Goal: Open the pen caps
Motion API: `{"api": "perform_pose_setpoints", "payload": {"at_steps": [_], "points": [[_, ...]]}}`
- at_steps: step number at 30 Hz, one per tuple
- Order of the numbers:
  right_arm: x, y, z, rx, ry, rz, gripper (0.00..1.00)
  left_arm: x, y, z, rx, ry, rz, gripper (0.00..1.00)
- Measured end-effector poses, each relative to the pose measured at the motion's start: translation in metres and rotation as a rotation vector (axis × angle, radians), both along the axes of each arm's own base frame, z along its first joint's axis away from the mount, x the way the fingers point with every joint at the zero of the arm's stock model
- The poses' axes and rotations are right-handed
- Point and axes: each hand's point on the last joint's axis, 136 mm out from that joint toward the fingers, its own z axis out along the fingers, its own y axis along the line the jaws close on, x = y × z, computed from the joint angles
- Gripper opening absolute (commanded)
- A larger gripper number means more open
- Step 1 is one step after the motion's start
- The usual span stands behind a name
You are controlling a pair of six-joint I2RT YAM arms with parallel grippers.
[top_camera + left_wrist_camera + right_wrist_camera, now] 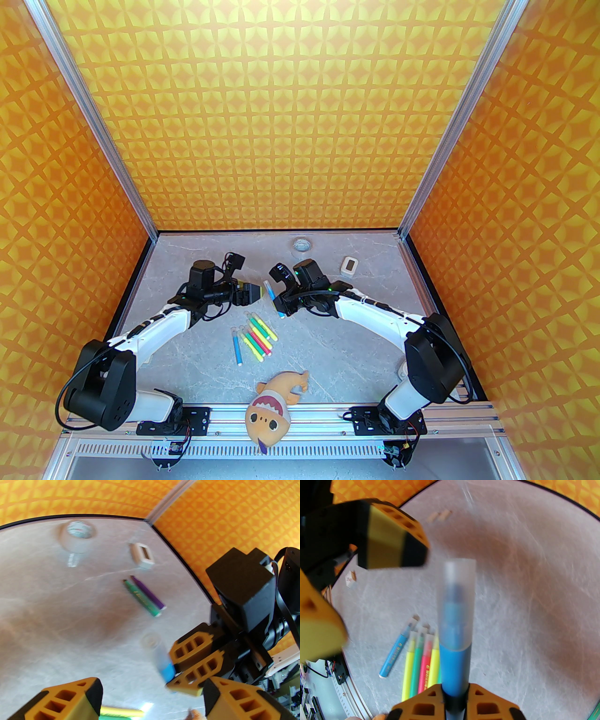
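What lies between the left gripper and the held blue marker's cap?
Nothing: in the right wrist view the left gripper and the cap are apart, only bare table behind.

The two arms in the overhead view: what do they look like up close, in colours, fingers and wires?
The left arm and right arm have white shells between bulky black joints, with thin black cables looping alongside. The left gripper and right gripper carry orange-yellow fingers with cut-out windows and black tips.
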Motion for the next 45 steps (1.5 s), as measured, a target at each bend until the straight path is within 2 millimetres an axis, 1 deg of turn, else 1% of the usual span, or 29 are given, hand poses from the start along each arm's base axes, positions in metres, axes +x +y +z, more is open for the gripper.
{"api": "perform_pose_setpoints", "payload": {"at_steps": [9, 17, 20, 31, 32, 33, 34, 37, 39, 45], "points": [[-0.004, 0.005, 0.001, 0.037, 0.004, 0.029, 0.0, -0.004, -0.02, 0.005, -0.06, 0.018, -0.051, 0.65], [-0.009, 0.006, 0.006, 0.062, -0.006, 0.043, 0.0, 0.0, -0.031, 0.007, -0.081, 0.025, -0.067, 0.46], [-0.009, 0.006, 0.009, 0.069, -0.013, 0.046, 0.0, 0.001, -0.032, 0.008, -0.083, 0.026, -0.068, 0.4], [-0.011, 0.007, 0.008, 0.074, -0.009, 0.052, 0.0, 0.003, -0.032, 0.005, -0.08, 0.034, -0.06, 0.15], [-0.011, 0.007, 0.007, 0.074, -0.008, 0.052, 0.03, 0.003, -0.032, 0.004, -0.079, 0.034, -0.059, 0.14], [-0.011, 0.006, 0.007, 0.073, -0.008, 0.052, 0.09, 0.004, -0.032, 0.004, -0.077, 0.032, -0.059, 0.12], [-0.011, 0.006, 0.007, 0.073, -0.007, 0.052, 0.19, 0.004, -0.033, 0.004, -0.077, 0.034, -0.058, 0.11], [-0.011, 0.006, 0.006, 0.082, -0.016, 0.049, 0.28, 0.004, -0.033, 0.004, -0.08, 0.04, -0.057, 0.07], [-0.011, 0.006, 0.006, 0.089, -0.024, 0.046, 0.31, 0.003, -0.034, 0.005, -0.088, 0.044, -0.061, 0.05], [-0.008, 0.007, 0.006, 0.114, -0.052, 0.041, 0.32, 0.004, -0.036, 0.013, -0.114, 0.048, -0.069, 0.02]]}}
